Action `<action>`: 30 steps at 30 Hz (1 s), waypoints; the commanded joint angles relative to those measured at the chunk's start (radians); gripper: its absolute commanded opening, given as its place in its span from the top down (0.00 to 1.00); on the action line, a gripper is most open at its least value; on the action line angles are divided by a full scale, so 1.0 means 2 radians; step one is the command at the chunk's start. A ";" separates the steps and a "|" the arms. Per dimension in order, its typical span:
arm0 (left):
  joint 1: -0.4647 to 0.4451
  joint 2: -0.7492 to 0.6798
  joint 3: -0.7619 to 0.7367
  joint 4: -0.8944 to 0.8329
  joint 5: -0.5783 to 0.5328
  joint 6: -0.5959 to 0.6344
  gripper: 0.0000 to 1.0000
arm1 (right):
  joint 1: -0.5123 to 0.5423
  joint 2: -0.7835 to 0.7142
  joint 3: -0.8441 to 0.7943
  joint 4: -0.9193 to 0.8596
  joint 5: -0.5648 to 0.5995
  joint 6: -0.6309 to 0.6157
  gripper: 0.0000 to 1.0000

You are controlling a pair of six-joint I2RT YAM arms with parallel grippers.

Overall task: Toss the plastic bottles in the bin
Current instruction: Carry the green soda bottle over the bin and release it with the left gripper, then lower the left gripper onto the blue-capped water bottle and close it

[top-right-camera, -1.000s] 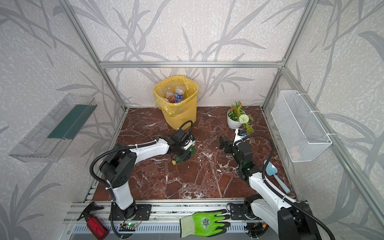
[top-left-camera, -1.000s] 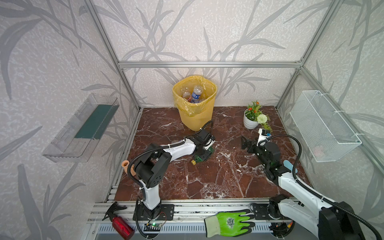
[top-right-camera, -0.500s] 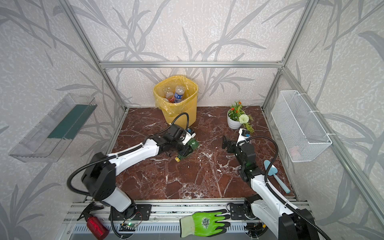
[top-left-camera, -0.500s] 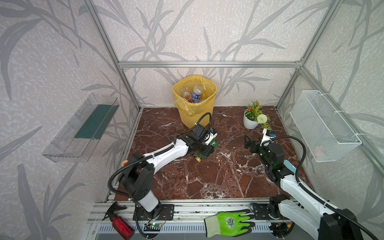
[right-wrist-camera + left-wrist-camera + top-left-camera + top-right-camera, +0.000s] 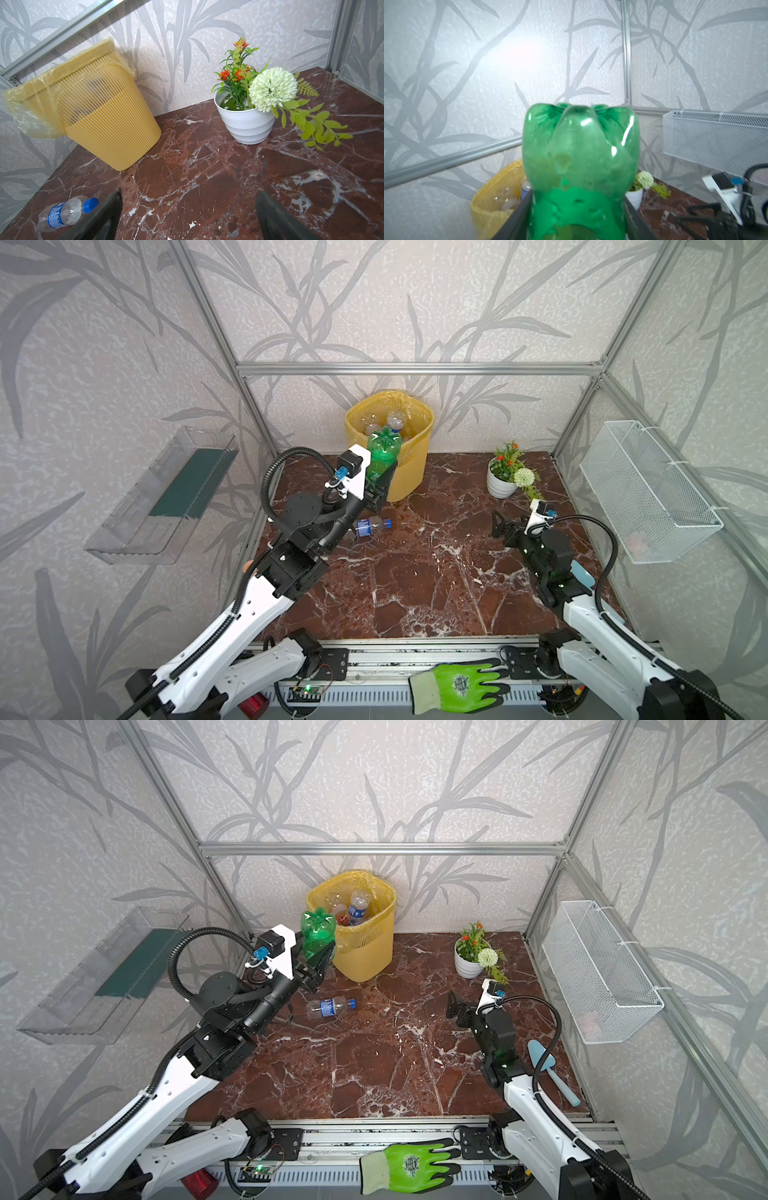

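My left gripper [image 5: 381, 472] now holds the green bottle [image 5: 384, 448] off the floor [image 5: 415, 572], up beside the bin [image 5: 409, 472]; a clear bottle [image 5: 372, 526] comes into view below.

White arm links [image 5: 232, 626] with black joints [image 5: 291, 568], ribbed black cables [image 5: 297, 450], and seemingly blue connectors [image 5: 341, 474]

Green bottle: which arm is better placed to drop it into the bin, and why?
Left. The left gripper holds the green bottle raised beside the bin; the right gripper is open, empty and farther away.
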 commanded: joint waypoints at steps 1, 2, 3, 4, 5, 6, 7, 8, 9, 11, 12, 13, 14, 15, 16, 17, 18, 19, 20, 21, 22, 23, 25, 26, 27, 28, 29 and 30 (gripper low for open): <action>0.045 0.076 0.062 0.027 0.024 -0.006 0.52 | -0.003 -0.015 -0.002 -0.013 0.006 -0.006 0.00; 0.063 0.101 0.084 0.022 0.043 -0.025 0.52 | -0.003 -0.019 -0.001 -0.016 0.007 -0.007 0.00; 0.081 0.133 0.111 0.021 0.060 -0.046 0.50 | -0.003 -0.021 -0.001 -0.018 0.006 -0.008 0.00; 0.093 0.170 0.143 0.012 0.069 -0.052 0.47 | -0.003 -0.025 -0.001 -0.022 0.006 -0.008 0.00; 0.099 0.204 0.175 -0.005 0.067 -0.053 0.43 | -0.003 -0.027 -0.001 -0.024 0.006 -0.010 0.00; 0.108 0.247 0.226 -0.034 0.071 -0.056 0.39 | -0.003 -0.030 -0.001 -0.029 0.007 -0.012 0.00; 0.116 0.291 0.282 -0.082 0.079 -0.055 0.35 | -0.003 -0.031 0.000 -0.032 0.006 -0.014 0.00; 0.120 0.329 0.337 -0.122 0.080 -0.055 0.30 | -0.004 -0.033 0.000 -0.034 0.007 -0.017 0.00; 0.123 0.368 0.398 -0.174 0.080 -0.055 0.29 | -0.004 -0.035 -0.001 -0.036 0.008 -0.020 0.00; 0.124 0.415 0.476 -0.239 0.080 -0.055 0.25 | -0.005 -0.041 -0.002 -0.043 0.012 -0.023 0.00; 0.124 0.424 0.491 -0.249 0.081 -0.058 0.21 | -0.006 -0.046 -0.004 -0.047 0.014 -0.024 0.00; 0.124 0.424 0.493 -0.247 0.089 -0.058 0.05 | -0.006 -0.052 -0.005 -0.052 0.016 -0.026 0.00; 0.124 0.419 0.490 -0.241 0.099 -0.055 0.01 | -0.008 -0.056 -0.006 -0.056 0.018 -0.028 0.00; 0.124 0.410 0.480 -0.231 0.107 -0.052 0.01 | -0.009 -0.062 -0.007 -0.060 0.019 -0.029 0.00; 0.124 0.398 0.467 -0.221 0.108 -0.055 0.01 | -0.011 -0.066 -0.006 -0.065 0.019 -0.030 0.00; 0.123 0.384 0.451 -0.210 0.108 -0.056 0.01 | -0.012 -0.069 -0.007 -0.068 0.017 -0.032 0.00; 0.123 0.367 0.428 -0.194 0.109 -0.056 0.01 | -0.013 -0.072 -0.007 -0.072 0.017 -0.032 0.00; 0.122 0.349 0.403 -0.180 0.108 -0.053 0.01 | -0.014 -0.073 -0.006 -0.075 0.016 -0.033 0.00; 0.121 0.334 0.382 -0.169 0.106 -0.051 0.01 | -0.014 -0.074 -0.007 -0.076 0.016 -0.034 0.00; 0.120 0.315 0.357 -0.163 0.101 -0.047 0.01 | -0.015 -0.074 -0.007 -0.076 0.016 -0.034 0.00; 0.119 0.299 0.333 -0.161 0.093 -0.043 0.01 | -0.016 -0.074 -0.008 -0.075 0.016 -0.033 0.00; 0.119 0.285 0.313 -0.164 0.083 -0.041 0.01 | -0.015 -0.073 -0.009 -0.073 0.016 -0.032 0.00; 0.119 0.252 0.260 -0.171 0.048 -0.035 0.01 | -0.016 -0.069 -0.010 -0.067 0.013 -0.029 0.00; 0.120 0.236 0.231 -0.174 0.020 -0.039 0.01 | -0.016 -0.067 -0.011 -0.064 0.012 -0.028 0.00; 0.119 0.223 0.203 -0.174 -0.006 -0.048 0.01 | -0.016 -0.063 -0.011 -0.063 0.011 -0.026 0.00; 0.120 0.208 0.173 -0.176 -0.031 -0.055 0.01 | -0.016 -0.060 -0.011 -0.061 0.008 -0.025 0.00; 0.120 0.195 0.145 -0.185 -0.055 -0.058 0.01 | -0.016 -0.057 -0.011 -0.058 0.006 -0.024 0.00; 0.120 0.185 0.121 -0.193 -0.073 -0.062 0.01 | -0.016 -0.053 -0.010 -0.057 0.004 -0.023 0.00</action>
